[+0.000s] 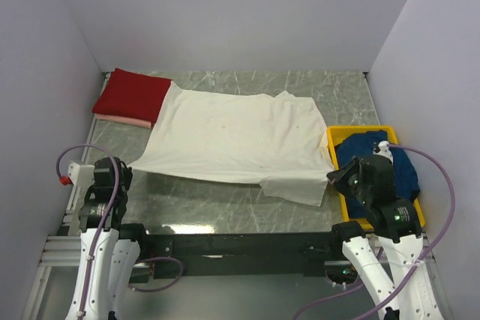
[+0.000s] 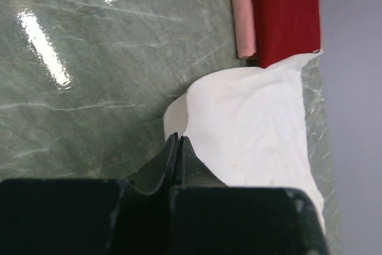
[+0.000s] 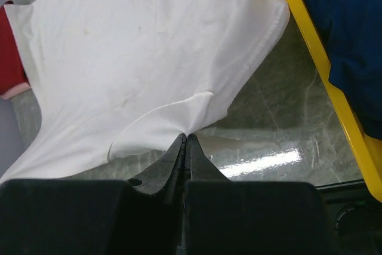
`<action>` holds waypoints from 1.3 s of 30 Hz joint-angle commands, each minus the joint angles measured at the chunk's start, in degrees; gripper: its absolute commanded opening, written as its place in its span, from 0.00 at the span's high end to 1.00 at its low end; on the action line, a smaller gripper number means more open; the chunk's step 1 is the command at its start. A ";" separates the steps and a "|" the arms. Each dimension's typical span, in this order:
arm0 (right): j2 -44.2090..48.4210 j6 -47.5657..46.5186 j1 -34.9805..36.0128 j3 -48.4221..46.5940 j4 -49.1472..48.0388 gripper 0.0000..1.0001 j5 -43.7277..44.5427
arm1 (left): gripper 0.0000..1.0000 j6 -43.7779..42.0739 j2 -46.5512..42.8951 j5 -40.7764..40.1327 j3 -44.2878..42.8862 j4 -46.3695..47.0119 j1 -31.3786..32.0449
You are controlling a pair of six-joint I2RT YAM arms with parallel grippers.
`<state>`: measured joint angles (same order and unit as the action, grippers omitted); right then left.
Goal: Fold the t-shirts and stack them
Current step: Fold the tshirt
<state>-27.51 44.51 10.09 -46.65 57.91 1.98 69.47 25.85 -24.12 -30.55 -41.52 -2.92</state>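
Left gripper (image 1: 129, 168) is clenched, its 2 fingers pressed together on the near-left corner of the cream t-shirt (image 1: 232, 140). In the left wrist view the closed tips (image 2: 178, 141) meet the edge of the white cloth (image 2: 250, 123), which spreads away toward 2 o'clock. Right gripper (image 1: 332, 176) is likewise clamped. In the right wrist view its tips (image 3: 185, 138) pinch a gathered peak of the same shirt (image 3: 149, 46), with creases fanning out from the pinch toward 11 o'clock.

From above, the cream t-shirt lies spread across the middle of the grey marbled table (image 1: 225, 215). Its near edge is drawn out to a point at 8 o'clock where the left gripper holds it, and 1 sleeve flap hangs toward 5 o'clock beside the right gripper.

At 10 o'clock, in the far-left corner, a folded dark red t-shirt (image 1: 133, 95) sits on top of a folded pink t-shirt (image 1: 124, 119), whose edge peeps out on the near side. The cream shirt's far-left edge touches this pile.

At 3 o'clock stands the yellow bin (image 1: 360, 129), just beside the cream shirt's right edge, with a crumpled navy t-shirt (image 1: 405, 170) inside it.
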 commanded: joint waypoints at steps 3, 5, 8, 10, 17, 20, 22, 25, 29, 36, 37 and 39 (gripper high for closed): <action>-4.03 -1.71 -0.42 -4.24 0.11 1.00 1.28 | 0.99 -2.49 1.13 0.38 -2.50 3.27 0.02; -6.41 -1.97 -0.42 -3.97 -2.44 1.00 -0.04 | 0.99 -3.72 5.32 1.61 -2.24 7.32 0.02; -12.20 -2.50 -0.42 -3.62 -6.75 1.00 -0.13 | 0.99 -5.31 13.75 3.72 -3.02 12.76 0.19; -17.30 -2.67 -0.42 -3.53 -10.42 1.00 -0.48 | 0.99 -5.66 18.34 3.73 -4.86 14.61 0.72; -34.34 -2.50 -1.56 -4.76 -20.11 1.00 -0.66 | 0.99 -4.61 38.56 -0.74 -12.42 21.30 5.72; -38.66 -2.85 -3.93 -5.11 -24.06 1.00 -2.93 | 0.99 -3.73 46.21 -2.59 -16.99 21.13 7.48; -42.44 -3.03 -5.51 -5.81 -25.99 1.00 -4.17 | 0.99 -3.20 51.12 -3.30 -20.33 20.34 8.19; -46.66 -3.47 -7.09 -7.40 -27.67 1.00 -5.58 | 0.99 -3.38 55.17 -4.79 -23.41 19.54 8.19; -49.74 -3.91 -9.55 -8.02 -29.43 1.00 -7.95 | 0.99 -4.25 57.03 -6.47 -24.91 19.81 8.19; -50.72 -4.61 -13.50 -6.96 -31.72 1.00 -10.59 | 0.99 -4.26 58.97 -6.29 -25.79 20.60 8.19; -50.63 -4.70 -13.86 -6.70 -31.98 1.00 -10.77 | 0.99 -4.08 59.40 -6.20 -25.88 20.60 8.19; -50.71 -5.05 -15.00 -6.78 -32.24 1.00 -11.73 | 0.99 -3.91 59.93 -5.59 -26.14 21.04 8.19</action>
<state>-78.52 40.73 -3.22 -52.18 28.73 -8.23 65.60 85.19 -28.36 -54.37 -22.13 5.23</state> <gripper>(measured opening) 0.007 0.012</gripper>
